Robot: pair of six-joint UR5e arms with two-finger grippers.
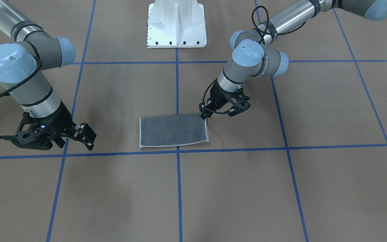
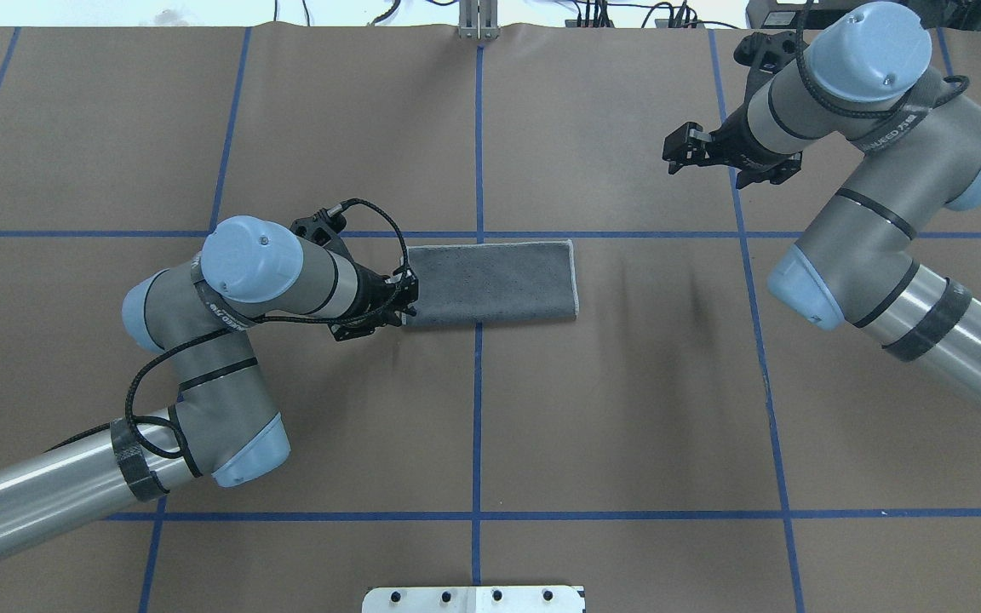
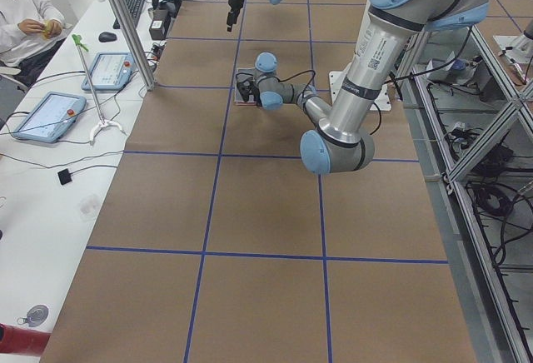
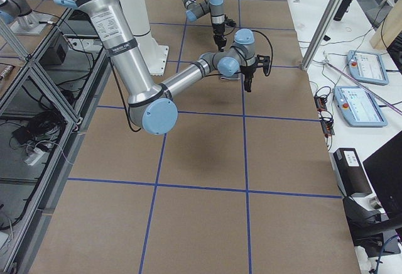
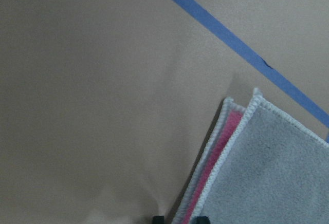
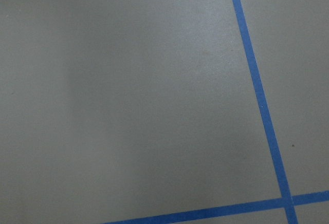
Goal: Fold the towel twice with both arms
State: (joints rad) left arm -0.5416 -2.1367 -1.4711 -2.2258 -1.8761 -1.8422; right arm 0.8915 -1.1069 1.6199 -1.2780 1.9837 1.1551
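Observation:
The towel lies flat on the brown table as a long rectangle, folded once, dark grey face up with a light grey border; it also shows in the overhead view. The left wrist view shows its corner with the pink inner face peeking out between the layers. My left gripper sits low at the towel's short end, at a corner, jaws part open at the edge. My right gripper is open and empty, held above bare table well away from the towel's other end.
The white pedestal base stands at the robot's side of the table. Blue tape lines grid the brown cover. A desk with tablets and a metal pole flank the far table edge.

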